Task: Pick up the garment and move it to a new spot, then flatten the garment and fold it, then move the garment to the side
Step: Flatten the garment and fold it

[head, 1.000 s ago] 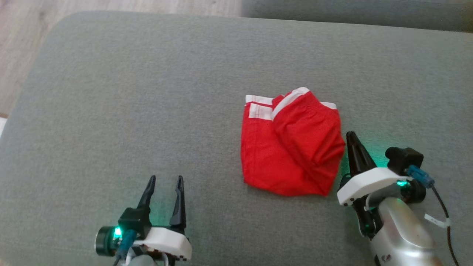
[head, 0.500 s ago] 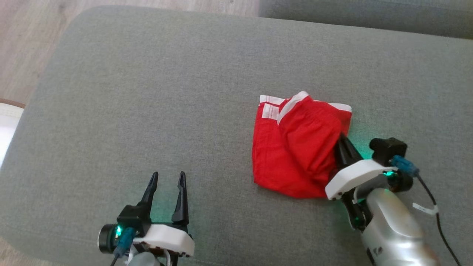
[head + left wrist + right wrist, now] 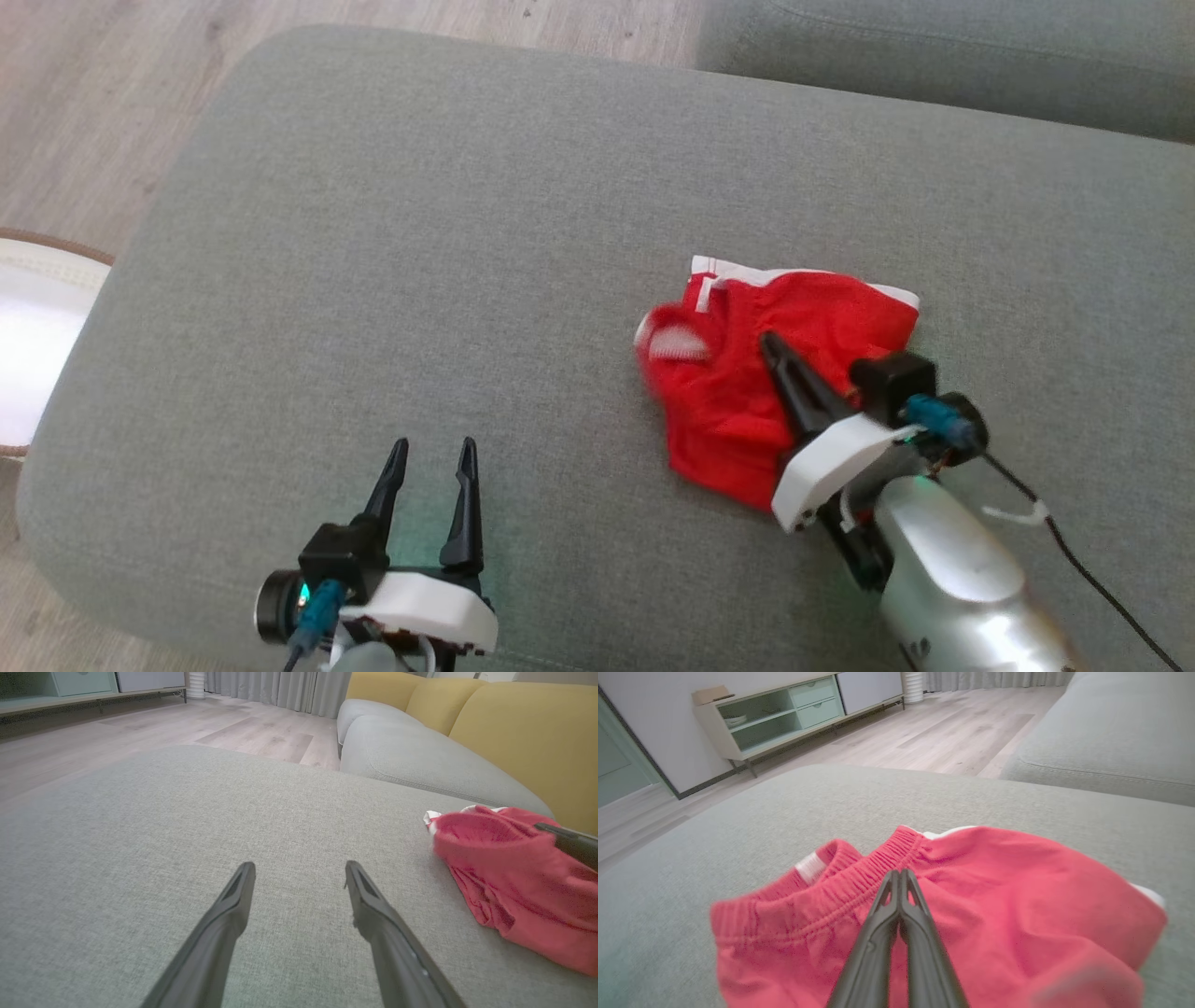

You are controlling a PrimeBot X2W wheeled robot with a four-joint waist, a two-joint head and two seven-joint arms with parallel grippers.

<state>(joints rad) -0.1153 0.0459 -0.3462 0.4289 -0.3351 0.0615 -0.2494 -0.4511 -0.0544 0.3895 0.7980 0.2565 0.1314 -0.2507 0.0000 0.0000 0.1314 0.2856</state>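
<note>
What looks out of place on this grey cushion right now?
Only the red garment: it lies bunched and lopsided, its waistband curled up, partly under the shut right gripper. Nothing looks spilled or torn.

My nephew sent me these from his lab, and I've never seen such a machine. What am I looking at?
It is a two-armed robot working over a grey sofa cushion. One picture looks down from a camera on its head. The other two come from cameras on its wrists, each looking along that arm's own jaws. One thing lies on the cushion: crumpled red shorts with white trim. The left jaws stand open above bare cushion and hold nothing. The right jaws are shut and hold nothing; their tips lie on top of the shorts near the elastic waistband, pushing the cloth.
</note>
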